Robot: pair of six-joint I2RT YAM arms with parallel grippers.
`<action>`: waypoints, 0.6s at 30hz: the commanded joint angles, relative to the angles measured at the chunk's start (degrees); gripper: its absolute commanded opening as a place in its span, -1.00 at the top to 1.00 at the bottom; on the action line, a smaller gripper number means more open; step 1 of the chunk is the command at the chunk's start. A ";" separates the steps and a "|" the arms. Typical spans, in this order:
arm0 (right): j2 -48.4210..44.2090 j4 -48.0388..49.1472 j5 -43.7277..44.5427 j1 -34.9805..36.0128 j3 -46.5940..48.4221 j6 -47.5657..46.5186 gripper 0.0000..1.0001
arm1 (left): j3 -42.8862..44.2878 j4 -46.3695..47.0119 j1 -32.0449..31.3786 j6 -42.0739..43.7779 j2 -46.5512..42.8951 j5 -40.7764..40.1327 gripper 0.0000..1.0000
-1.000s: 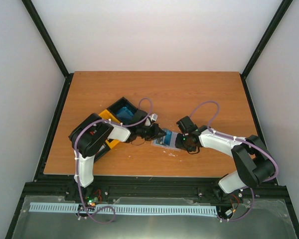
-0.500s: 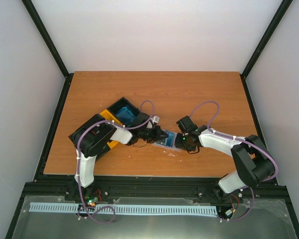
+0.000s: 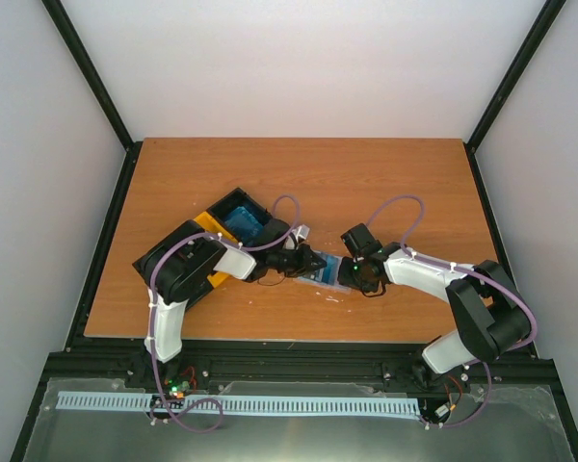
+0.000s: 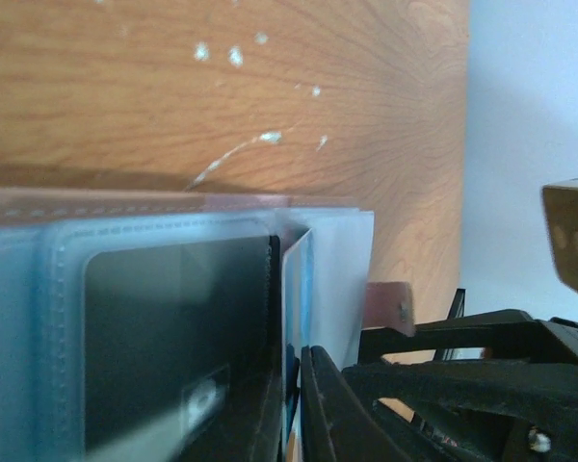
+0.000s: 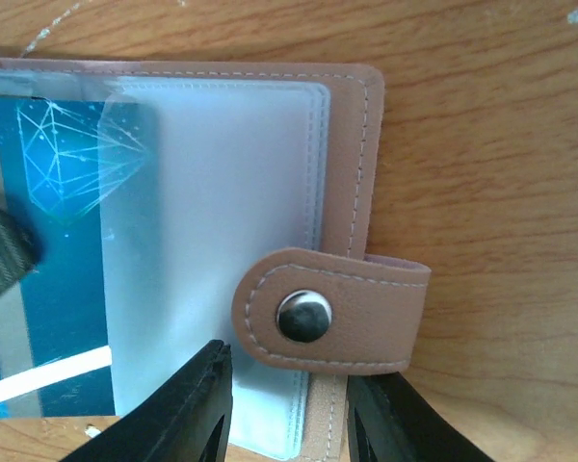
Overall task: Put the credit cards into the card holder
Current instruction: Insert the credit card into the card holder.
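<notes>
As you look down from above, table: your wooden top, with both arms bent inward and meeting near its middle.
Tray: left of centre and set at an angle; a blue object lies in its far black bin.
Left gripper: fingers clamped on the light blue card's edge, near the holder's middle.
Right gripper: fingers apart, tips over the holder's right edge, one either side of the snap tab.
Card holder: open flat on the table beneath your grippers, clear sleeves up.
Light blue card: partly inside a sleeve.
Black card: fully sleeved.
Snap tab: lying across the holder's edge.
</notes>
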 commanded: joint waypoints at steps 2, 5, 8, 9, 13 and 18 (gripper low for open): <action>3.25 -0.29 -1.07 -0.19 -1.75 1.19 0.31 | 0.66 -6.10 -1.24 3.84 0.67 -0.99 0.71; 3.30 -0.30 -0.96 -0.21 -1.74 1.37 0.31 | 1.88 -10.94 -1.24 5.79 -0.33 -3.21 0.57; 3.30 -0.23 -1.00 -0.19 -1.77 1.50 0.31 | 3.41 -17.25 -1.19 8.85 -2.60 -6.50 0.46; 3.36 -0.22 -1.00 -0.19 -1.75 1.55 0.31 | 3.50 -18.85 -1.23 9.43 -3.92 -7.49 0.39; 3.39 -0.27 -0.99 -0.19 -1.71 1.64 0.30 | 4.41 -25.59 -1.36 10.97 -6.17 -10.63 0.12; 3.47 -0.58 -0.82 -0.20 -1.31 1.47 0.29 | 6.26 -32.90 -2.30 13.14 -6.96 -12.61 0.00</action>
